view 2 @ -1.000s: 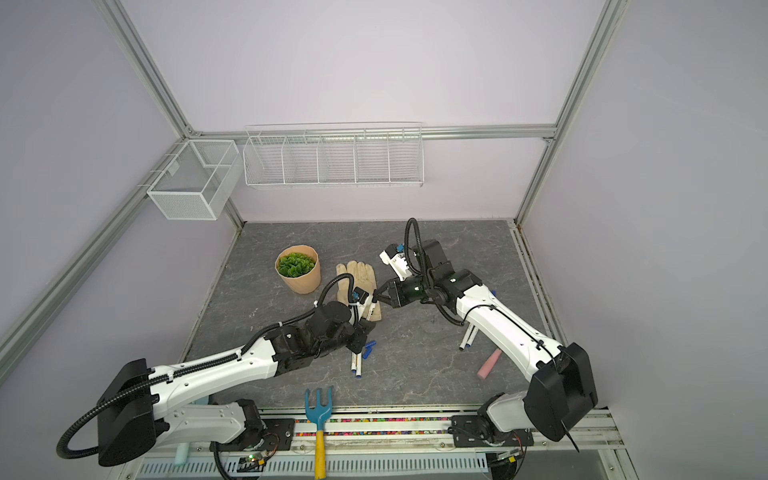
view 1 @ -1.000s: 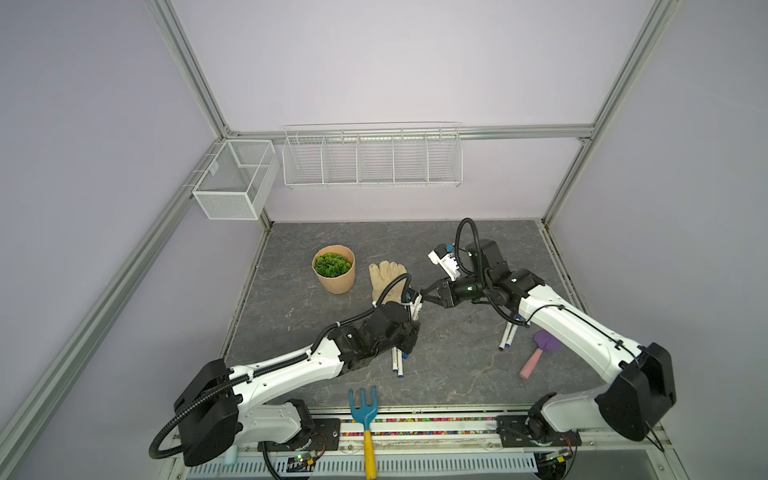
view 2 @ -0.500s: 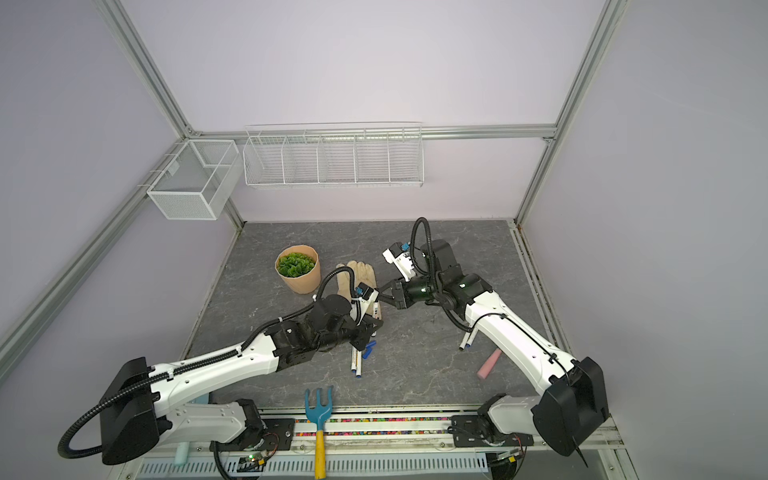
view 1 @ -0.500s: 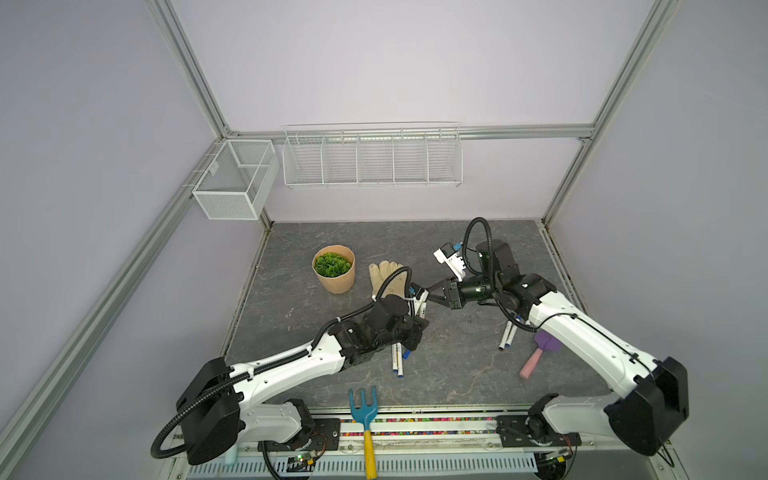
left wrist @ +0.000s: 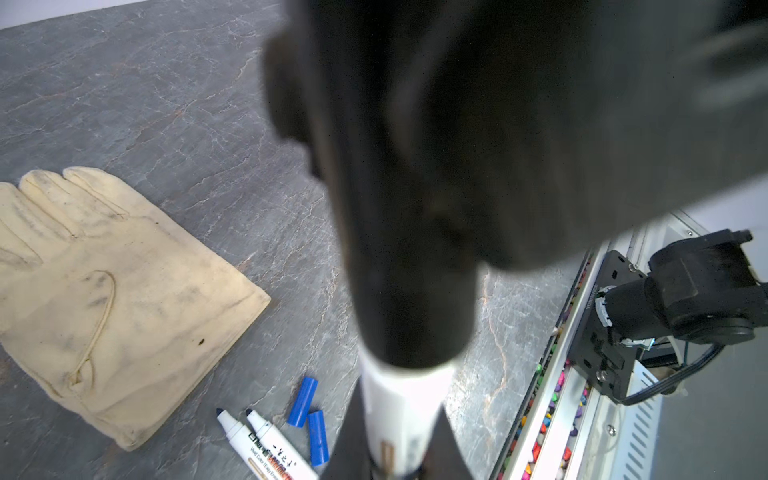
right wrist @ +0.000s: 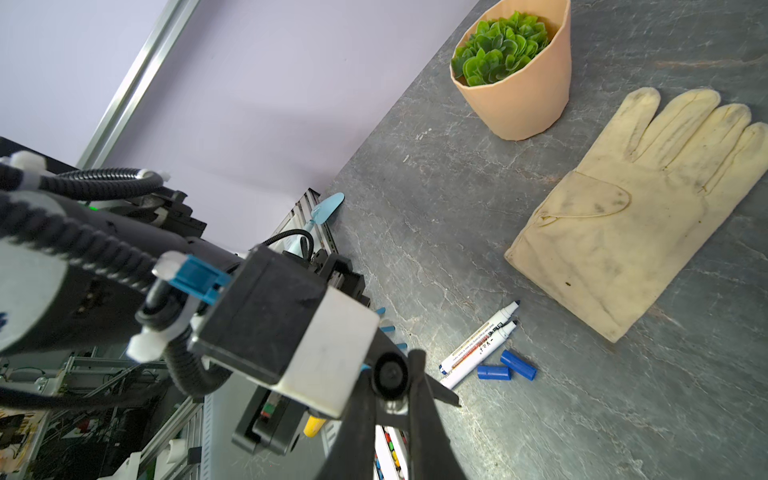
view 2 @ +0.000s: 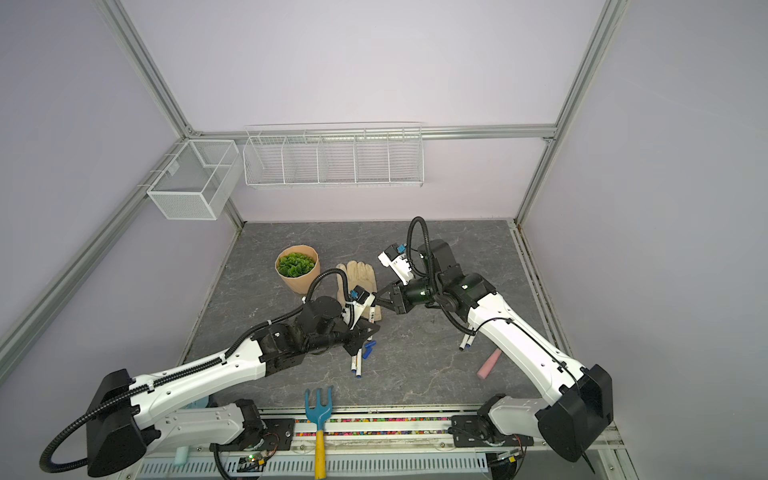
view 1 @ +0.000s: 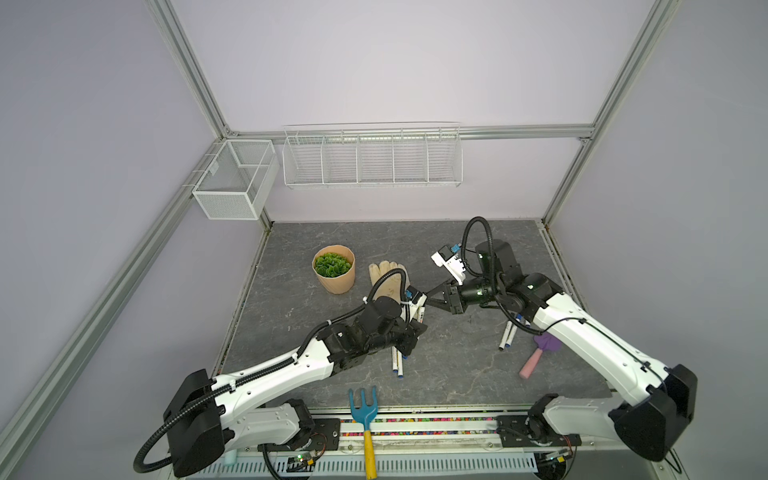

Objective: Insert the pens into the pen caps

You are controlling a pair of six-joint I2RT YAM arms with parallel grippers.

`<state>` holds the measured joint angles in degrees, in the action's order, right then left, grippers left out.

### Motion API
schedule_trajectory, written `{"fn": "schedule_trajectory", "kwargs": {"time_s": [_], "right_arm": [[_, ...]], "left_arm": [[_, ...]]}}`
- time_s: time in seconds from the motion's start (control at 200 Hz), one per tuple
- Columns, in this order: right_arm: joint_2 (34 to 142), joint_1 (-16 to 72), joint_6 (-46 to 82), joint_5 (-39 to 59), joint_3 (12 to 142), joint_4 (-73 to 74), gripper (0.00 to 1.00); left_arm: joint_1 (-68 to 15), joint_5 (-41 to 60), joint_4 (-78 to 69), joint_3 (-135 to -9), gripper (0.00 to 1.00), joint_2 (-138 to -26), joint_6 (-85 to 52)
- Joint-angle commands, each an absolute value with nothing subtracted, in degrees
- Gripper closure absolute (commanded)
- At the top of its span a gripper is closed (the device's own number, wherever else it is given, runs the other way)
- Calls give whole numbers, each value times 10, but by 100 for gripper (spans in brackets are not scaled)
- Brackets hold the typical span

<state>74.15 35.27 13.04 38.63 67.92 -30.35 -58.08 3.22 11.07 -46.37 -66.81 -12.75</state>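
My left gripper (view 1: 415,328) (left wrist: 399,432) is shut on a white pen (left wrist: 401,407) (view 2: 371,312), which points toward my right gripper (view 1: 430,296) (right wrist: 390,374). The right gripper is shut on a black pen cap (left wrist: 411,316) (right wrist: 390,376), and that cap sits over the held pen's far end. Two uncapped pens (left wrist: 266,444) (right wrist: 478,345) (view 1: 397,361) lie side by side on the table under the left gripper. Two blue pen caps (left wrist: 302,401) (right wrist: 493,372) (view 2: 368,349) lie beside them. More pens (view 1: 509,334) (view 2: 466,341) lie under the right arm.
A cream glove (view 1: 386,276) (right wrist: 631,216) and a potted plant (view 1: 333,274) (right wrist: 515,75) sit behind the left gripper. A pink-handled purple trowel (view 1: 536,361) lies at the right. A blue rake (view 1: 365,415) rests on the front rail. Wire baskets (view 1: 372,156) hang on the back wall.
The right arm's wrist has drawn back slightly to the right. The left gripper has edged slightly toward the front. Both stay shut, tips still meeting.
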Motion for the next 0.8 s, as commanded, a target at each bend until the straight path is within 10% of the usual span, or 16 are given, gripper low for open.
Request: {"fn": "schedule_trajectory", "kwargs": {"time_s": [0.0, 0.795], "right_arm": [[756, 390, 117, 429, 630, -545, 93], [746, 376, 96, 331, 723, -530, 77]], "left_arm": [[-559, -51, -135, -494, 100, -626, -131], [-637, -59, -236, -388, 100, -662, -50]]}}
